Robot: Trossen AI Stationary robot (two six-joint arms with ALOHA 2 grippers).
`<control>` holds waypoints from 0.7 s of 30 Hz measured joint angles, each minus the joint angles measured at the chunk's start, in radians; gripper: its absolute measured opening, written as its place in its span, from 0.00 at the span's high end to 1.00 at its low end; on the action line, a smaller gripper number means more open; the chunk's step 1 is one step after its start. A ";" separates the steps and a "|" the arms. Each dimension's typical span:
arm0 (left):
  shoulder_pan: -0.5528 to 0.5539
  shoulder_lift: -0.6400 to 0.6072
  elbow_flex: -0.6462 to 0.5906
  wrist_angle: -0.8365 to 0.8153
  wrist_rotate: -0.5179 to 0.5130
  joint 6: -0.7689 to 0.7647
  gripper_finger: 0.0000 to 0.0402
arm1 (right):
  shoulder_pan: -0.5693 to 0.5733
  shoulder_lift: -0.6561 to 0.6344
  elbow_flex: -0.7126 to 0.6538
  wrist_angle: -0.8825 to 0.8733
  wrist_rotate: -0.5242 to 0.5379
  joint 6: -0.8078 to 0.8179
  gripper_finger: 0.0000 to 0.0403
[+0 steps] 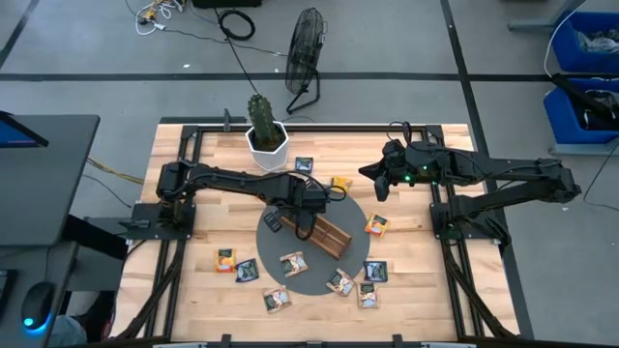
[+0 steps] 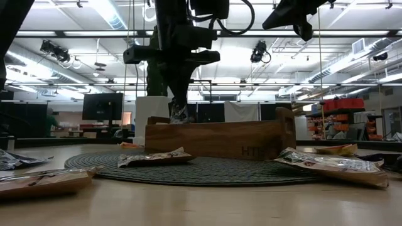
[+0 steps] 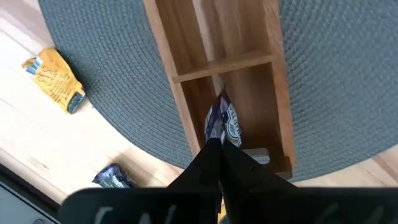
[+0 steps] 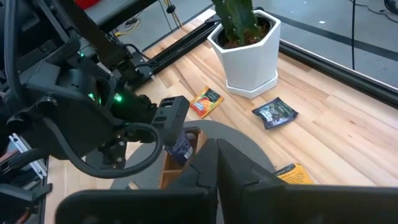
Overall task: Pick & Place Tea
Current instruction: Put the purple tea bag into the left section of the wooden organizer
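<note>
Two dark arms share the pale wooden bench (image 1: 193, 280), and we see bare wood on every side of its middle, while a black frame rims it all round. We find the left gripper (image 3: 219, 144) low over the brown wooden divided tray (image 1: 327, 233), its fingers (image 3: 239, 168) pinched together on a dark blue-black tea packet (image 3: 222, 122) that hangs upright inside the tray's end compartment, between the wooden walls. That tray lies slantwise on a round grey woven mat (image 1: 290, 287) near the bench's middle. We see the right gripper (image 1: 380, 188) raised well above the far right of the bench, closed on nothing, clear of the tray. The held packet looks small, flat and glossy, with a pale round label. We count about eleven more packets lying loose in the high view: several along the mat's near rim, two near the cactus in a white hexagonal pot (image 1: 265, 135), one orange packet (image 1: 377, 225) just right of the mat.
</note>
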 joint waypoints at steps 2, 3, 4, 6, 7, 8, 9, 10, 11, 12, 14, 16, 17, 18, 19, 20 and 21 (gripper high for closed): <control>0.009 0.000 0.000 0.001 0.025 0.001 0.98 | 0.000 0.000 0.000 0.001 0.000 0.000 0.99; 0.013 0.000 0.000 0.002 0.035 0.001 0.97 | 0.000 0.000 0.000 0.001 0.000 0.001 0.99; 0.017 0.000 0.000 0.002 0.041 0.000 0.96 | 0.000 0.000 0.000 0.001 0.000 0.001 0.99; 0.022 0.000 0.000 0.002 0.042 -0.002 0.93 | 0.000 0.000 0.000 0.001 0.000 0.001 0.99; 0.024 0.000 0.000 0.004 0.043 -0.002 0.92 | 0.002 0.000 0.000 0.001 0.000 0.002 0.99; 0.025 0.000 0.000 0.008 0.043 -0.002 0.90 | 0.005 0.000 0.000 0.001 0.000 0.002 0.99; 0.027 0.000 0.000 0.012 0.043 -0.002 0.88 | 0.006 0.000 0.000 0.001 0.000 0.002 0.99; 0.028 0.000 0.000 0.013 0.043 -0.001 0.87 | 0.008 0.000 0.000 0.001 0.000 0.002 0.99; 0.028 0.000 0.000 0.013 0.043 0.003 0.85 | 0.011 0.000 0.000 0.001 0.000 0.003 0.99; 0.028 0.000 0.000 0.013 0.043 0.004 0.84 | 0.013 0.000 0.000 0.001 0.000 0.003 0.99; 0.028 0.000 0.000 0.014 0.044 0.004 0.80 | 0.017 0.000 0.000 0.001 0.000 0.003 0.99; 0.028 0.000 0.000 0.014 0.044 0.004 0.76 | 0.017 0.000 0.000 0.001 0.000 0.003 0.99; 0.028 0.000 0.000 0.014 0.044 0.004 0.74 | 0.017 0.000 0.000 0.002 0.000 0.003 0.99; 0.028 0.000 0.000 0.014 0.044 0.004 0.72 | 0.017 0.000 0.000 0.002 0.000 0.003 0.99; 0.028 0.000 0.000 0.014 0.044 0.004 0.70 | 0.017 0.000 0.000 0.002 0.000 0.003 0.99; 0.028 0.000 0.000 0.016 0.044 0.002 0.68 | 0.017 0.000 0.000 0.002 0.000 0.003 0.99; 0.028 0.000 0.000 0.019 0.044 -0.001 0.66 | 0.017 0.000 0.000 0.002 0.000 0.003 0.99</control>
